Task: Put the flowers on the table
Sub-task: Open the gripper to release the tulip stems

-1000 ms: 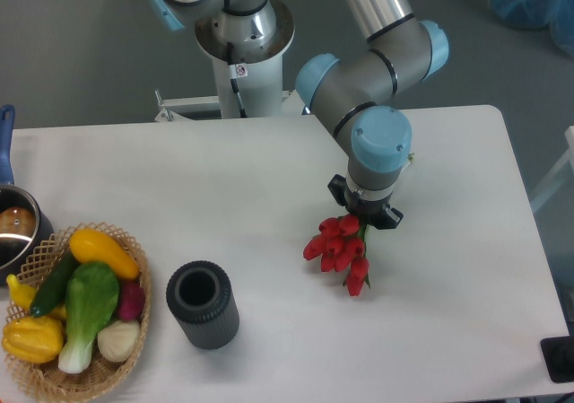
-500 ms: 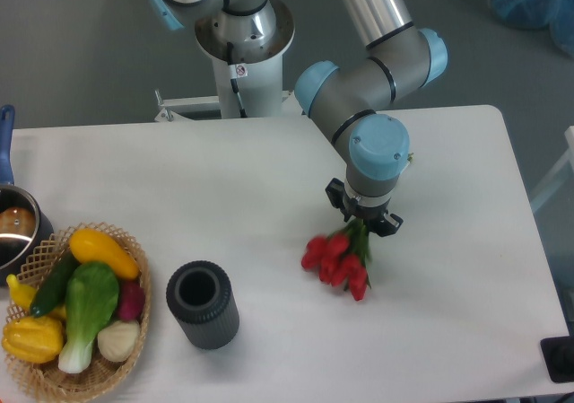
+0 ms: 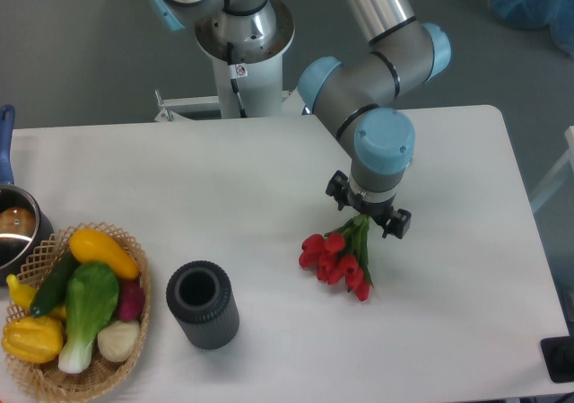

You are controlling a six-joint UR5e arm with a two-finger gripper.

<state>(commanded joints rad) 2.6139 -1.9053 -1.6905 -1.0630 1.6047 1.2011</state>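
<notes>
The flowers (image 3: pixel 335 259), a small bunch of red tulips with green stems, lie on the white table (image 3: pixel 224 188) right of centre, heads pointing to the front left. My gripper (image 3: pixel 369 205) hangs directly above their stem end. Its two dark fingers (image 3: pixel 400 223) stand apart on either side of the green stems, open, and do not press on them. The stem tips are hidden under the wrist.
A dark cylindrical vase (image 3: pixel 203 303) stands upright at the front, left of the flowers. A wicker basket (image 3: pixel 76 318) of vegetables sits at the front left corner, with a pot (image 3: pixel 16 228) behind it. The robot base (image 3: pixel 242 44) stands at the far edge.
The bunch has sunk from hanging in my gripper to lying flat on the table, its heads shifted slightly left. The fingers have spread apart and the wrist has lifted a little.
</notes>
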